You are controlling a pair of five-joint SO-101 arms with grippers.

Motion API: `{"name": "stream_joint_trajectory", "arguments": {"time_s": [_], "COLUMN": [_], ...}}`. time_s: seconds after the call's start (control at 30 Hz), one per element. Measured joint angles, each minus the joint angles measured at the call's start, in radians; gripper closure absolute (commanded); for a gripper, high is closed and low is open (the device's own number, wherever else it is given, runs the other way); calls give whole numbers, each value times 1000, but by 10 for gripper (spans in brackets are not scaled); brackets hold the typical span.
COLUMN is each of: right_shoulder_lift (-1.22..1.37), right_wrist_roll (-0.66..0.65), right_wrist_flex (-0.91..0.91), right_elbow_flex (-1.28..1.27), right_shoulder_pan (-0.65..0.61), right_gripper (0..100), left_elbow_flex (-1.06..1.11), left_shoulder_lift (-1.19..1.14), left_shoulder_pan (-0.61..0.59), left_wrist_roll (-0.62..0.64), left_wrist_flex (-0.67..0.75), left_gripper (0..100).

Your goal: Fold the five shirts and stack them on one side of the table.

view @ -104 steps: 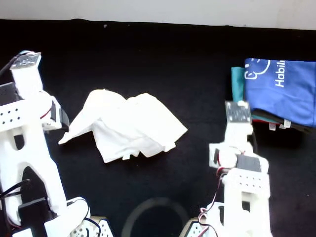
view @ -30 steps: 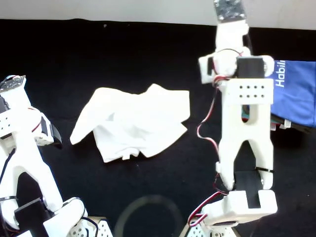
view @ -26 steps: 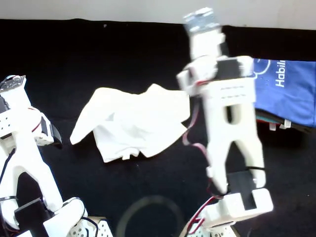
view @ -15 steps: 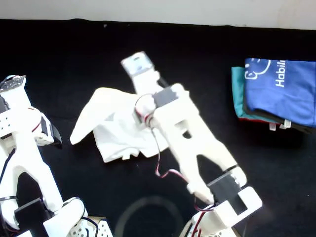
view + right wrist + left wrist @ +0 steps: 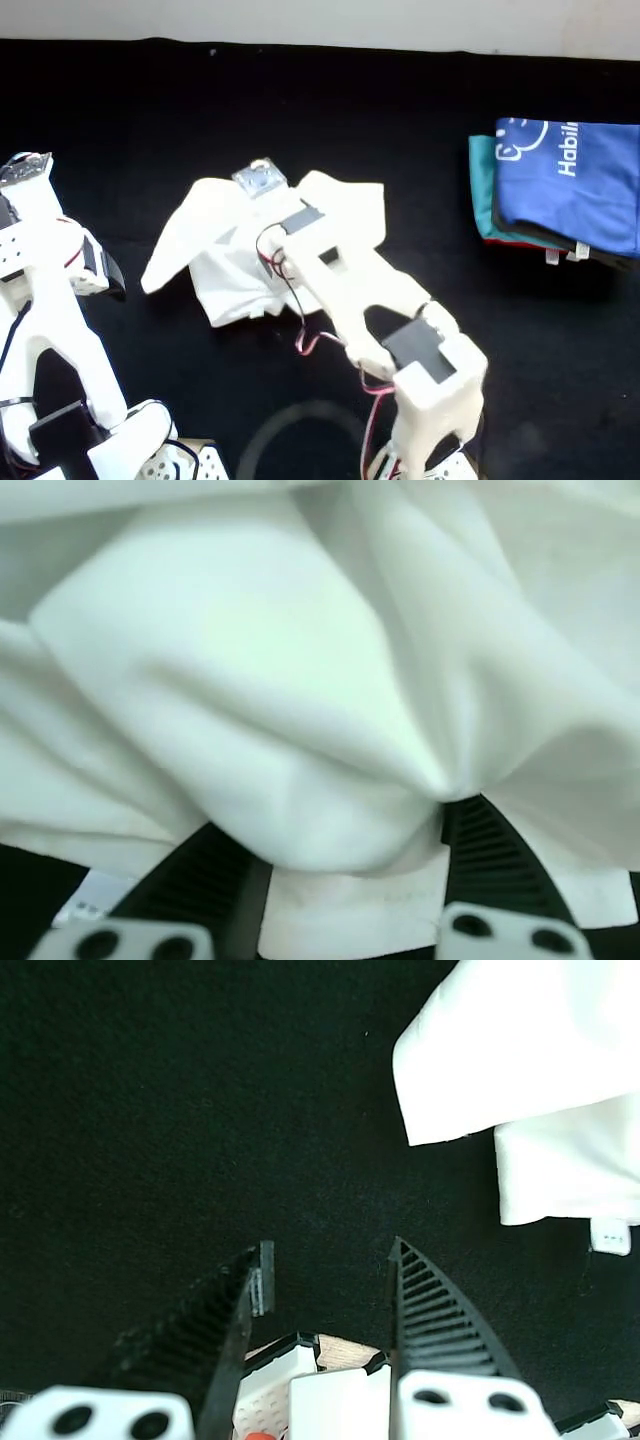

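White shirt (image 5: 225, 250) bunches inside the spread right pincer (image 5: 342, 825), its arm stretched low; left pincer (image 5: 330, 1250) gapes.

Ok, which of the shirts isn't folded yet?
The white shirt, lying crumpled mid-table with the right end effector down on it. The blue shirt and teal shirt under it lie folded in a stack.

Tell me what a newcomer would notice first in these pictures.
The crumpled white shirt at mid-table stands out against the black table, with the right arm stretched over it and the right gripper open around a bunched fold. At the table's right edge lies a stack of folded shirts, blue on top. The left gripper hangs open over bare table near the shirt's corner.
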State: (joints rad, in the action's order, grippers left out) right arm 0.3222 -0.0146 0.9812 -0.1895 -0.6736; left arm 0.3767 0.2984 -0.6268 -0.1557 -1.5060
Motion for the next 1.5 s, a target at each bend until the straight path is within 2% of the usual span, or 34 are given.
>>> {"name": "stream_joint_trajectory", "arguments": {"time_s": [0.03,0.1,0.17,0.4,0.63,0.83,1.17,1.3,1.5], "right_shoulder_lift": [14,21,23,5,-95,-95,-95,-95,-95], "right_wrist_roll": [0,0,0,-17,-140,-186,-186,-186,-187], "right_wrist_flex": [3,23,60,290,451,465,436,436,436], "right_elbow_flex": [21,57,97,351,595,628,628,628,628], "right_shoulder_pan": [11,43,77,227,370,471,559,568,571], "right_gripper": [998,964,991,991,991,991,991,991,991], "left_elbow_flex": [0,0,3,32,41,61,178,180,247], "left_shoulder_lift": [0,0,0,0,0,0,0,0,0], "left_shoulder_pan": [0,0,0,34,235,471,835,898,919], "left_wrist_roll": [0,0,0,0,2,2,2,2,2], "left_wrist_flex": [0,0,0,0,0,9,245,345,522], "left_gripper": [810,810,810,811,809,807,807,807,806]}}
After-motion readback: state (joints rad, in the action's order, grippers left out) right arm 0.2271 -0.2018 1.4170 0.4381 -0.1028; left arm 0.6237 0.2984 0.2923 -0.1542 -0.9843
